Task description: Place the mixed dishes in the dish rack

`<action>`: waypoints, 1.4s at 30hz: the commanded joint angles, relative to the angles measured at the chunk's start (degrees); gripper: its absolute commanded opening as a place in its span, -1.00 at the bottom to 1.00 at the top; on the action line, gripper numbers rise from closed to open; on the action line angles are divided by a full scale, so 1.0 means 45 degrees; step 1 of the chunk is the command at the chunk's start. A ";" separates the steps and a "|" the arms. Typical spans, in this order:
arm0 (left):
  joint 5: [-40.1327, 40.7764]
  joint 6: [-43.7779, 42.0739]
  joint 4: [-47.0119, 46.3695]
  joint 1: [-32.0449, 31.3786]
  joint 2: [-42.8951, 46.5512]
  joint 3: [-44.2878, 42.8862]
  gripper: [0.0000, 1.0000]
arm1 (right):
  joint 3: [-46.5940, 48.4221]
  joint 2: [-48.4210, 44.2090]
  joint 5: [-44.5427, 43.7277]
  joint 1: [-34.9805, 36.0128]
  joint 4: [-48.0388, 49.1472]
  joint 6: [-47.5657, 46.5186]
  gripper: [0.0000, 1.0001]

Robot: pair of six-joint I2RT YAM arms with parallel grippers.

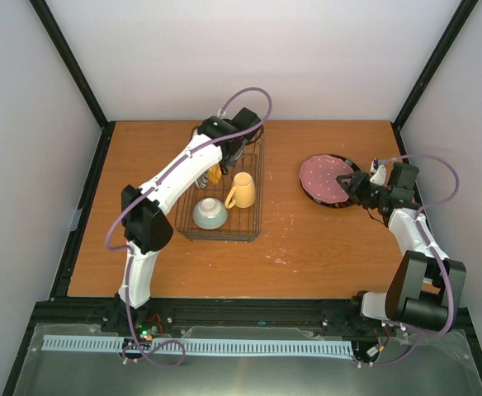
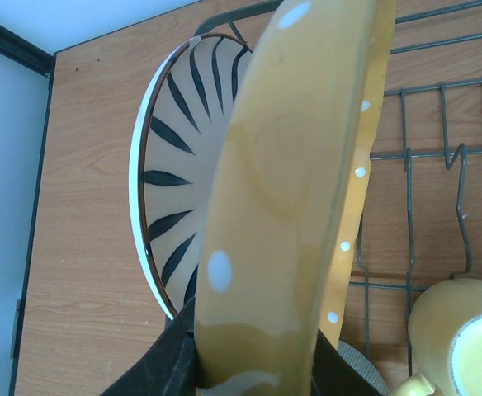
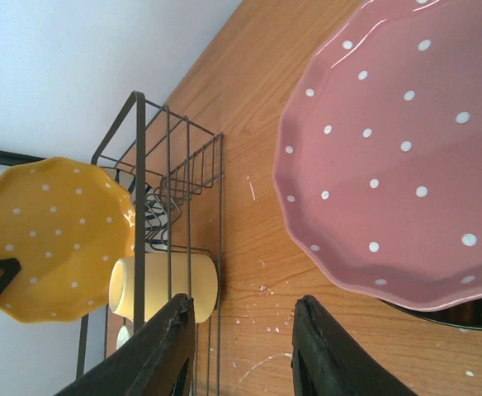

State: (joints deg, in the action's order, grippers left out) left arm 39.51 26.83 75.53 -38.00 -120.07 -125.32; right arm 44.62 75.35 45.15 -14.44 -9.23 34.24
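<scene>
Left tool clamped on the yellow plate at the rack; right tool part-open and empty beside the pink plate.

The left tool [image 2: 253, 367] is closed on the rim of the orange-yellow scalloped plate [image 2: 290, 190]. It holds the plate on edge over the far end of the dish rack [image 1: 224, 238], just beside the striped plate [image 2: 171, 173] standing upright there. The yellow mug [image 1: 241, 190] and the small bowl [image 1: 210, 213] sit in the rack's near half. The rack is left of the counter's [image 1: 307, 247] middle. The right tool [image 3: 241, 346] is partly open with nothing between its fingers, near the rim of the pink plate [image 3: 398, 157]. That plate lies on a dark-rimmed plate [image 3: 464, 312] toward the counter's far right corner.
</scene>
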 commanded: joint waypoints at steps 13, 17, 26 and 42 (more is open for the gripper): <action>-0.0387 0.2115 0.0033 0.0597 0.1071 0.1518 -0.99 | -0.0130 0.0611 0.0271 0.0999 0.1002 0.0127 -0.35; -0.0460 0.2210 0.0042 0.0666 0.1099 0.1797 -0.99 | -0.0147 0.0664 0.0237 0.1063 0.1021 0.0087 -0.35; -0.0401 0.1690 0.0037 0.0977 0.0660 0.1578 -0.99 | -0.0301 0.0815 0.0316 0.1075 0.1205 0.0048 -0.35; -0.1021 0.0757 0.0013 0.0866 -0.0721 0.0707 -0.99 | -0.0579 0.0974 0.0302 0.1060 0.1652 0.0150 -0.35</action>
State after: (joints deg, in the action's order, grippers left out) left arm 34.11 33.23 72.42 -34.46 -121.30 -119.39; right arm 42.78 79.35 46.06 -10.07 -3.20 35.00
